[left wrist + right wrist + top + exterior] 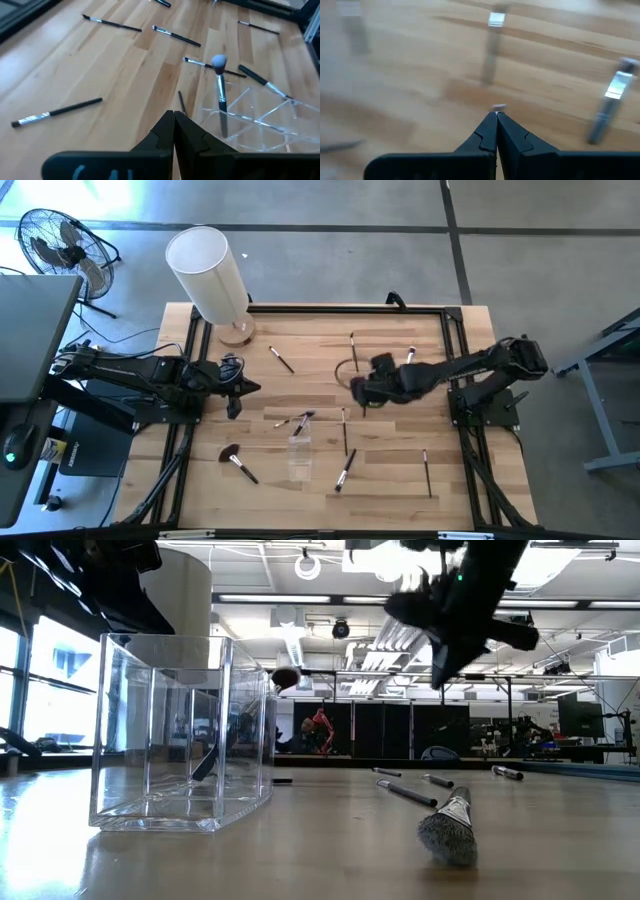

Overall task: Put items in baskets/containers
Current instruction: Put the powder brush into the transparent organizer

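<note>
The tabletop [390,470] is pale honey-coloured wood in butcher-block strips, framed by black rails. The makeup brushes [345,468] have black handles and silvery ferrules; one [232,457] carries a dark brown fluffy head, another [219,62] a greyish-white tip. The cup [180,730] is clear and colourless. The cylinder [208,273] is white on a light wooden base. The left hand [173,131] and right hand [496,129] are matt black. The floor [330,220] is grey.
</note>
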{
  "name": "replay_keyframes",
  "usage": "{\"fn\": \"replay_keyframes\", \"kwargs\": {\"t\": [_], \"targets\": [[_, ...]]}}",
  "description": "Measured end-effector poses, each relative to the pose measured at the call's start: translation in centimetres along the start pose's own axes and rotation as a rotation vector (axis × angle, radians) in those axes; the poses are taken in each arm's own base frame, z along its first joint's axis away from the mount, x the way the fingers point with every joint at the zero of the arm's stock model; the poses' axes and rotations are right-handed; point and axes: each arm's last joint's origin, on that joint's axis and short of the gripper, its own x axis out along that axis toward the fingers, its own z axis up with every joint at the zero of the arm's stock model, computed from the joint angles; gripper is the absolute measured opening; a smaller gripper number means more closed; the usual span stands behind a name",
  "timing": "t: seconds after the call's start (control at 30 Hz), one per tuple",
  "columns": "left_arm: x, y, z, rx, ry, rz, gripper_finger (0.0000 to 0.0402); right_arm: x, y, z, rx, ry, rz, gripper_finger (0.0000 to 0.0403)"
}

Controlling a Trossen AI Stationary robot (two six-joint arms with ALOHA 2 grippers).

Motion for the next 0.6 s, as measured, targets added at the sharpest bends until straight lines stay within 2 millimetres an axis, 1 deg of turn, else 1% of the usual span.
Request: {"fn": "replay_keyframes", "kwargs": {"t": [0.1,0.2,0.3,0.4,0.5,0.6], "targets": [[0.0,0.0,0.0,0.045,0.0,0.001,0.0,1.7,-2.0,2.1,0.073,0.086,-0.157,0.0003],[0.0,0.0,0.0,0.061,-0.001,0.002,0.0,3.5,-4.1,4.6,0.116,0.166,-0.279,0.0018],[0.0,0.1,0.0,0.06,-0.007,0.02,0.0,5.4,-6.2,7.3,0.117,0.225,-0.327,0.0045],[0.0,0.3,0.1,0.032,-0.032,0.091,0.0,7.1,-8.2,9.6,0.155,0.268,-0.354,0.0079],[0.0,0.4,0.2,-0.03,-0.058,0.15,0.0,8.5,-10.5,11.5,0.205,0.287,-0.398,0.0109],[-0.1,0.5,0.2,-0.061,-0.071,0.173,0.0,9.6,-12.9,13.1,0.265,0.329,-0.419,0.0127]]}}
